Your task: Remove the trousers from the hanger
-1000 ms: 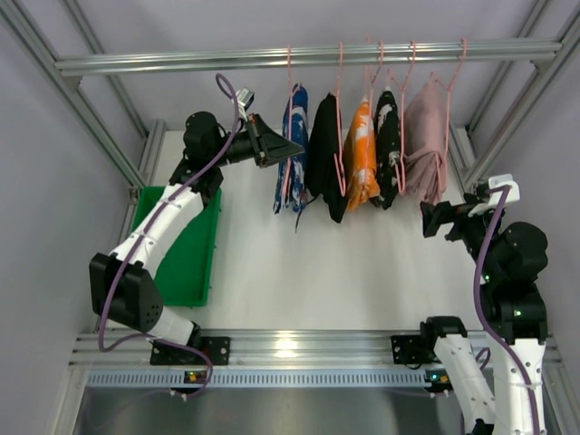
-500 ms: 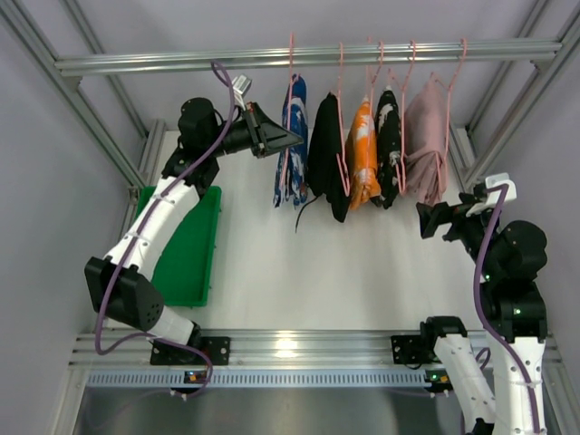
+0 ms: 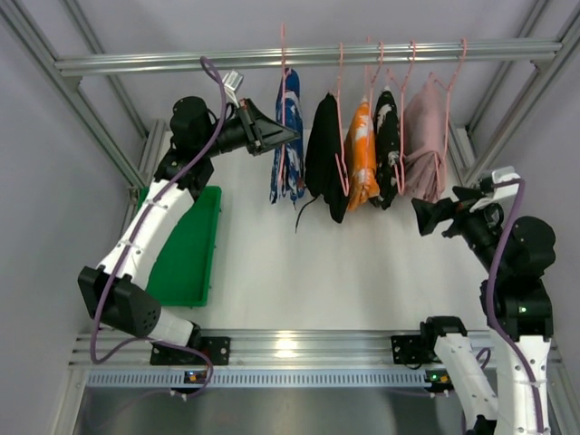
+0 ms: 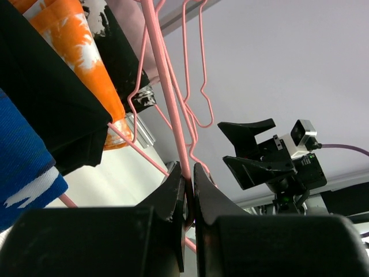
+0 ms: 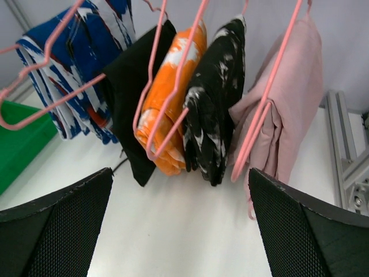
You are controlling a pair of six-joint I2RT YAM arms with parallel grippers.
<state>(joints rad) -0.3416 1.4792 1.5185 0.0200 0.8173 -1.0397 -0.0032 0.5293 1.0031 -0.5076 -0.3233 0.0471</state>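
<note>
White tabletop (image 3: pixel 272 272) under a metal rail (image 3: pixel 181 62) — left gripper (image 3: pixel 294 139) pinched on the pink hanger (image 4: pixel 163 75) of the blue trousers (image 3: pixel 288 186), black trousers (image 3: pixel 323 159) crowding just beside — right gripper (image 3: pixel 420 216) gaping, well apart.

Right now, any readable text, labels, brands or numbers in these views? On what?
None readable in any view.
Blue trousers, orange trousers, black-and-white trousers: abstract print only, no letters.
Pink hanger in the left tool: bare wire, no marking.
Small lit module on the near rail: too small to read.
</note>
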